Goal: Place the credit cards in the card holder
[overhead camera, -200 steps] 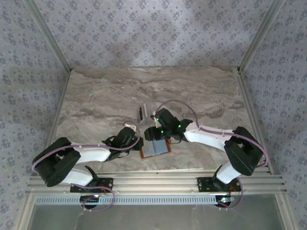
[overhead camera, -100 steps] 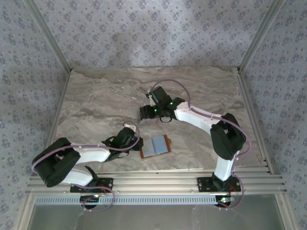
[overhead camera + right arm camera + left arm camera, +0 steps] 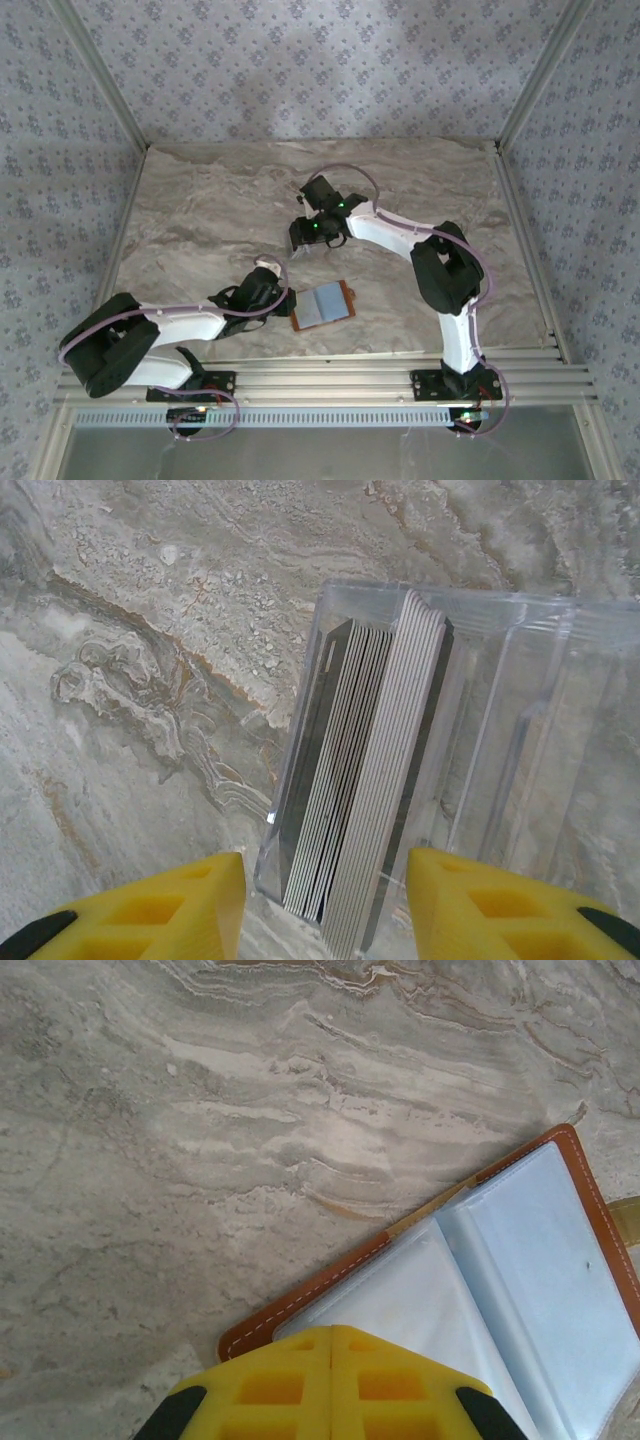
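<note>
Pickup step: right gripper (image 3: 325, 880), half-open, straddles the far credit cards (image 3: 365, 770); next, pinch one. Closed left gripper (image 3: 330, 1332) seemingly pins the card holder (image 3: 520, 1260).

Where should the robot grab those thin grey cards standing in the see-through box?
Probably by their top edges, coming straight down from above: the thin pale grey cards stand on edge inside the clear plastic box, whose walls block the sides.
</note>
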